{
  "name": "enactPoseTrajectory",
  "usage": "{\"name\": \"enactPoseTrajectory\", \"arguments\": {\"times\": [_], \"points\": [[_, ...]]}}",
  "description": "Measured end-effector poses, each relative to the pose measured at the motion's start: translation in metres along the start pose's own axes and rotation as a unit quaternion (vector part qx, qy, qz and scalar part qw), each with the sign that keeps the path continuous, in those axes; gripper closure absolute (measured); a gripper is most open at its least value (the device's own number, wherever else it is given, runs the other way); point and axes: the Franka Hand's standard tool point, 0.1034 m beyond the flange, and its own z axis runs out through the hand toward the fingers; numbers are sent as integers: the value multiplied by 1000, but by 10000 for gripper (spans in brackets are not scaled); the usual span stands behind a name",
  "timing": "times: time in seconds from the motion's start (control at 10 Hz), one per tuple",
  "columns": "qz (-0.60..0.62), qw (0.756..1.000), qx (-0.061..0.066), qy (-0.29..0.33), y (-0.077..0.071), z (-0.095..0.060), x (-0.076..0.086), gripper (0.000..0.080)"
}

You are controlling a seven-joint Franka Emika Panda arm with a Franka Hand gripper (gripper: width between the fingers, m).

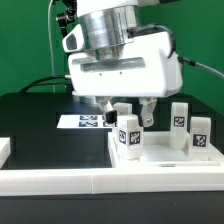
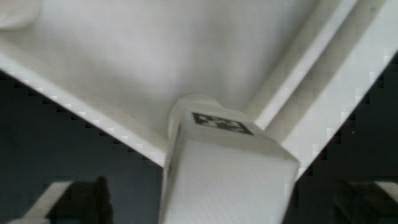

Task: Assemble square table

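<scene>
Several short white plastic block legs stand upright at the white plastic square tabletop (image 1: 160, 163) with its raised rim, on the black desk (image 1: 30, 112). Each carries a square black-and-white tag. The tags show only coded block patterns: no letters, brand or numbers can be read anywhere.

From the exterior view's left: the marker board (image 1: 84, 122) lies flat on the desk, far of the tabletop's left corner. Next comes the tagged leg under the pincer (image 1: 122, 112), with a farther tagged leg (image 1: 128, 138) just behind it at the tabletop's left part. Toward the exterior view's right stand two more legs, a farther one (image 1: 180, 118) and a nearer one (image 1: 201, 136), close together but apart. A long white border wall (image 1: 100, 184) runs along the near edge of the desk.

The pincer (image 1: 128, 108) hangs from the white arm above the tabletop's left near part, its jaws wide, one dark finger on each side of the leg beneath it. In the wrist view that leg (image 2: 228, 165) rises between the fingers (image 2: 66, 201) with dark gaps on both sides, so nothing is gripped. Its tag (image 2: 222, 122) sits on its side face, and the tabletop's pale surface and rim (image 2: 125, 60) spread out beyond it.
</scene>
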Motion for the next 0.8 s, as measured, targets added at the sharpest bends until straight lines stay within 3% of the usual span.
{"name": "enactPoseTrajectory", "arguments": {"times": [0.4,0.5,0.6,0.8], "points": [[-157,988,0,1,1,1,1,150],[-192,981,-5,3,1,1,0,150],[-277,960,-28,14,-1,2,0,150],[-387,920,-45,30,-6,3,-2,150]]}}
